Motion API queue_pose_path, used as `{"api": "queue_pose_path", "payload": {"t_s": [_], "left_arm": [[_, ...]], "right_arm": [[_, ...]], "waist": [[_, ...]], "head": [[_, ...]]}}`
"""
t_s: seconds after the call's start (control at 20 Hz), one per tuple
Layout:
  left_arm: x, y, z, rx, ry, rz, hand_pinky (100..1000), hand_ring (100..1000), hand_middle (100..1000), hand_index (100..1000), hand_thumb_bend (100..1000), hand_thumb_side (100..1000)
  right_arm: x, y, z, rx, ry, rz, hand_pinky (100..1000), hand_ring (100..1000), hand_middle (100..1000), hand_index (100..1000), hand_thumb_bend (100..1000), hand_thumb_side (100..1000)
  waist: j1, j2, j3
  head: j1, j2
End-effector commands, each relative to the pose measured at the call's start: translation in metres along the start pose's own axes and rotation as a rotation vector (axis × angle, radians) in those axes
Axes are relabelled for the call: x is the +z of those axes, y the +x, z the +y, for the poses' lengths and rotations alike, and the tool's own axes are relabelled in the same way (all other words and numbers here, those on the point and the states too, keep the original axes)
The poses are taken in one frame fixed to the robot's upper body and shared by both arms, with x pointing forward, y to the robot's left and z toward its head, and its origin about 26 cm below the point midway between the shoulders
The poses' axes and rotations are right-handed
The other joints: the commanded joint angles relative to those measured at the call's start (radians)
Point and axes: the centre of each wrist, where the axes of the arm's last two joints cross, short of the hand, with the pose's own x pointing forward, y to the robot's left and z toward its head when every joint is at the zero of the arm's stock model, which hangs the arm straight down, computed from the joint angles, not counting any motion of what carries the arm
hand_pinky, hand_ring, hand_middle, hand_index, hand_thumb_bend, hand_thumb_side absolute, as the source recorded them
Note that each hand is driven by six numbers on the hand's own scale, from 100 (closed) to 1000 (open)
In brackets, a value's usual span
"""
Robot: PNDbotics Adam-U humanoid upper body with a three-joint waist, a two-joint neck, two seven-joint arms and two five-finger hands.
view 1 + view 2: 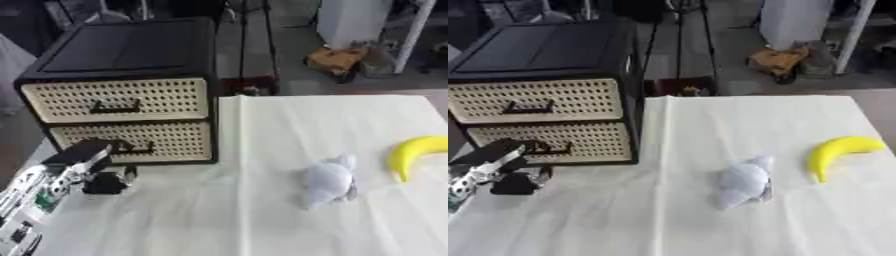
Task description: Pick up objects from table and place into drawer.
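- Your left hand shows at the near left, directly in front of the lower drawer of the cabinet.
- You cannot tell whether its fingers are spread, pressed together or hooked on anything; the dark fingers blur into the handle of that drawer.
- Your right hand does not show in either view.
- The cabinet stands at the far left of the table. It has a black frame and two cream perforated drawer fronts.
- Both the lower drawer and the upper drawer sit flush with the frame, closed.
- A pale, white-grey soft toy lies on the white cloth near the centre, right of the cabinet and well apart from it.
- A yellow banana lies further right, near the table's right edge, apart from the toy.
- Neither object touches your left hand.
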Motion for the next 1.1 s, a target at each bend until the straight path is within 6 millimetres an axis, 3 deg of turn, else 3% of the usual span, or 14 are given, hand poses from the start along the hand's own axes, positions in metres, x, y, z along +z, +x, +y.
{"api": "queue_pose_path", "payload": {"t_s": [0.05, 1.1], "left_arm": [[0.0, -0.002, 0.015, -0.024, 0.06, 0.016, 100, 100, 100, 903, 100, 450], [-0.01, -0.007, 0.024, -0.082, 0.109, 0.078, 100, 100, 100, 890, 100, 445]], "right_arm": [[-0.01, 0.004, 0.0, -0.02, -0.02, -0.032, 679, 718, 615, 745, 100, 930], [-0.009, 0.005, 0.002, -0.032, -0.023, -0.027, 680, 717, 613, 744, 100, 930]], "waist": [[-0.001, -0.015, -0.002], [0.002, -0.003, -0.021]], "head": [[0.006, -0.016], [0.022, -0.042]]}}
